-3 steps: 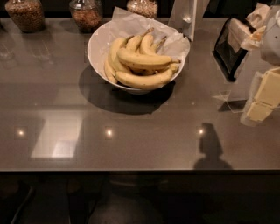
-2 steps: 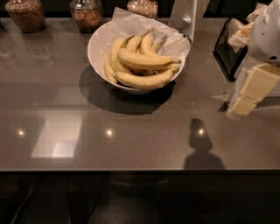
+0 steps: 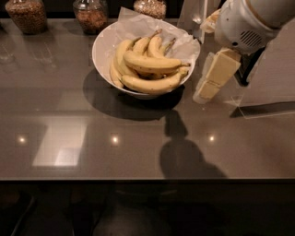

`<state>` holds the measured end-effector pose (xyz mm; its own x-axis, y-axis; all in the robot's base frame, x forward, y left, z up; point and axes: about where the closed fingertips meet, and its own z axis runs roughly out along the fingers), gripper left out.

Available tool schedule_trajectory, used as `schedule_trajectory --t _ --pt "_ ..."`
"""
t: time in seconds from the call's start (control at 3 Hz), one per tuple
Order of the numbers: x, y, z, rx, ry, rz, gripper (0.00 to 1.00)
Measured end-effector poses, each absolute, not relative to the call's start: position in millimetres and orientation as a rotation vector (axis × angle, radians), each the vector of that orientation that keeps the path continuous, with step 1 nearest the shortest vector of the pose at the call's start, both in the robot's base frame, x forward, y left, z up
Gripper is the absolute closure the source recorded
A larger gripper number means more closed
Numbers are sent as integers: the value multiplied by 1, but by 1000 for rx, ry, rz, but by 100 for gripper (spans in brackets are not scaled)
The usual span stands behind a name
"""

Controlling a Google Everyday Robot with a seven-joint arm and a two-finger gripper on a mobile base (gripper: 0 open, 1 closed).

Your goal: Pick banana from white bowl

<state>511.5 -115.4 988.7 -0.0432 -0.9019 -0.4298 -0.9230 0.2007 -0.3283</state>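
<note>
Presently the jaws hang well above the table (image 3: 69,106), slanted, tips down. They are released; nothing shows in them. The white bowl (image 3: 103,50) stands just beside the jaws, to their left in the view, apart from them. The bananas (image 3: 152,62) lie heaped inside it on crinkled paper (image 3: 133,20). Three jars (image 3: 26,14) stand beyond the bowl, well left of the jaws. The arm's white housing (image 3: 244,23) sits directly above the jaws.

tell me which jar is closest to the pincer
The rightmost jar, behind the white bowl; the other two stand farther left. The pincer hangs right of the bowl.
</note>
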Motion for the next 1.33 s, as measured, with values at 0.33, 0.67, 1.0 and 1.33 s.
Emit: schedule_trajectory --t 0.33,0.67,1.0,1.33 --pt "537 -84 985 -1702 1909 145 0" --pt "559 -67 976 -1704 1927 240 0" --pt "574 -61 961 -1706 1965 305 14" --pt "585 -56 950 -1708 1992 343 26"
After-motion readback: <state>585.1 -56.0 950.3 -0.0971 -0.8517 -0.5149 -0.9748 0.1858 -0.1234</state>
